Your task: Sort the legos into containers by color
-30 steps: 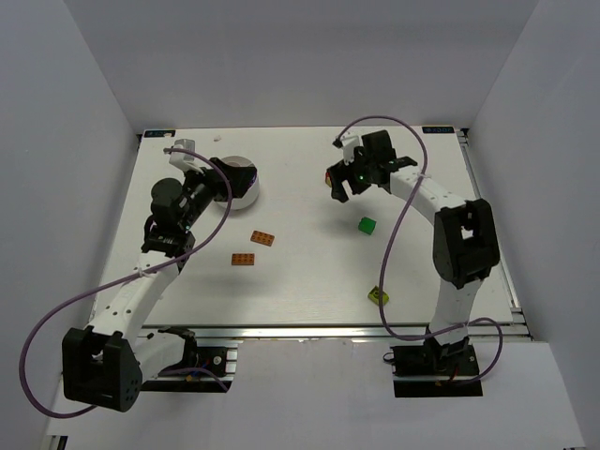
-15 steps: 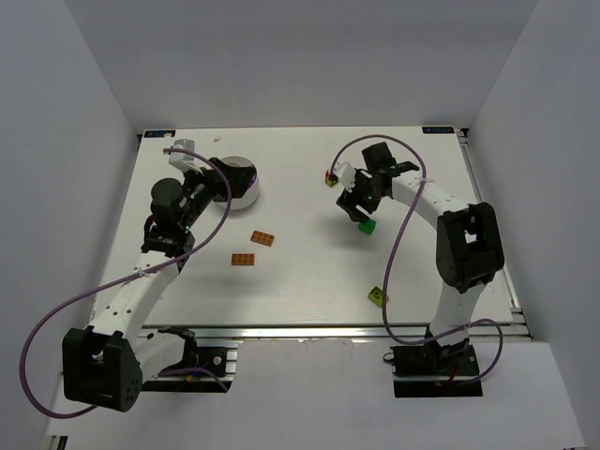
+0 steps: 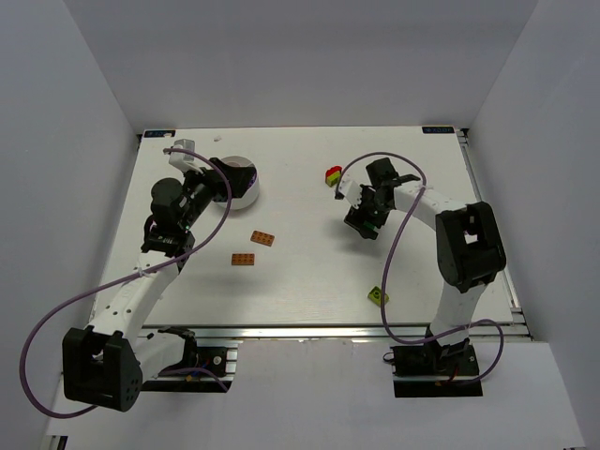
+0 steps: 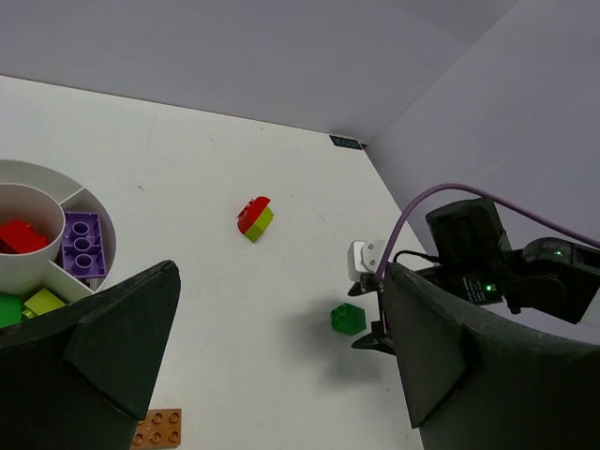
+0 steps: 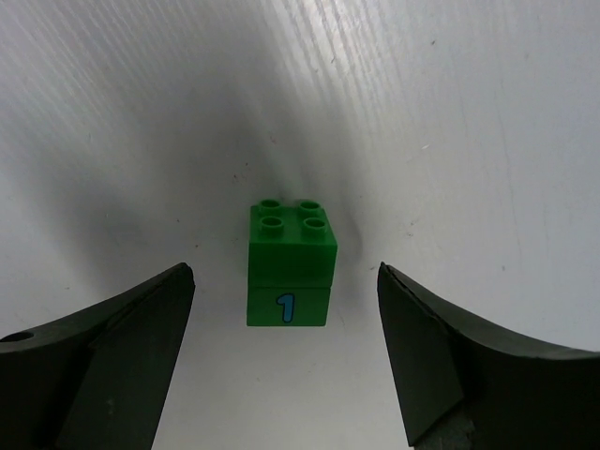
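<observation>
My right arm has swung in from the far side of the bench (image 3: pixel 309 281), leaving the red-yellow-green piece (image 3: pixel 333 175) uncovered behind it. My right end effector (image 5: pixel 284 281) is now settling over the green cube (image 5: pixel 291 246), and my wrist is hiding the cube from the overhead view. My left arm has not shifted.

The cube is sitting upright on the bench, studs up, with a blue "1" on the face turned toward my wrist camera. My right fingers are standing wide apart, one on each side of it. Bare bench is showing in both gaps, so I am not touching it yet.

I am reading this as the approach to the pick. To do it well, I am aiming to keep the cube centred and drop until the tips are level with its lower half. Then I am planning to close squarely on the two flat side faces rather than across a corner, so it does not twist or skid.

My left end effector (image 4: pixel 281 366) is hovering spread and empty just beside the divided white dish (image 4: pixel 56 167). A red brick (image 4: pixel 19 236), a purple brick (image 4: pixel 82 244) and green and lime pieces are already lying there in separate compartments. The cube is belonging with the green ones, partly hidden behind my left finger. The two orange plates (image 3: pixel 262 238) are lying in front of the dish, off the straight path from the cube, so I am planning a lifted carry past them.
</observation>
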